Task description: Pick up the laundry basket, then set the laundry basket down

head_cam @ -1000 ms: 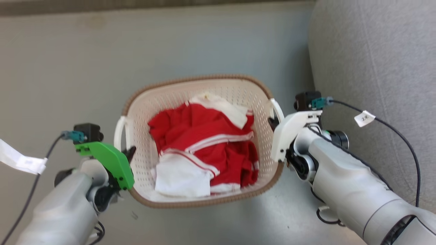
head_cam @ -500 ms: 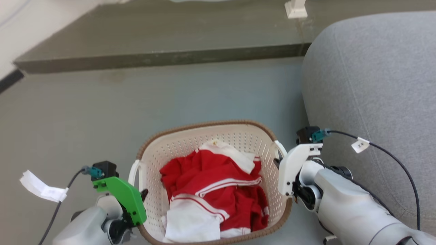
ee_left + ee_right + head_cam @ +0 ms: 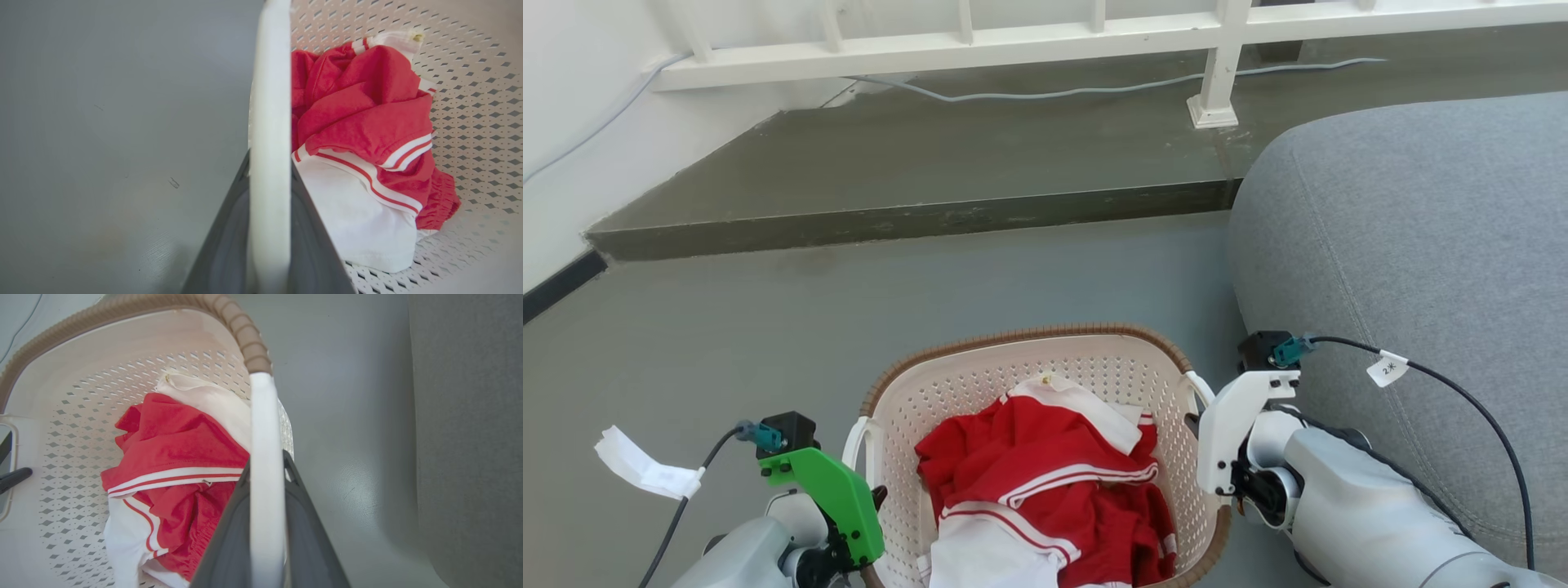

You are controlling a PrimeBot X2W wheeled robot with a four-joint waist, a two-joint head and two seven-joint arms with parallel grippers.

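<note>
The laundry basket [image 3: 1013, 336] sits low in the head view, between the two arms and over the grey floor [image 3: 727, 343]. I cannot tell whether it touches the floor. Red and white clothes [image 3: 1045, 482] lie crumpled inside it.

The left gripper [image 3: 269, 163] is clamped on the white left handle [image 3: 269, 102], with one dark finger on each side of the bar. The right gripper [image 3: 266, 465] grips the right handle [image 3: 265, 437] the same way.

A grey sofa [image 3: 1405, 245] bulges just beside the right arm, near that side of the basket. Ahead, a dark step [image 3: 915, 220] crosses the floor. A white railing [image 3: 1029, 37] stands on the step, and a thin cable [image 3: 1094, 88] runs along it. A white wall [image 3: 572, 122] closes the far left.
</note>
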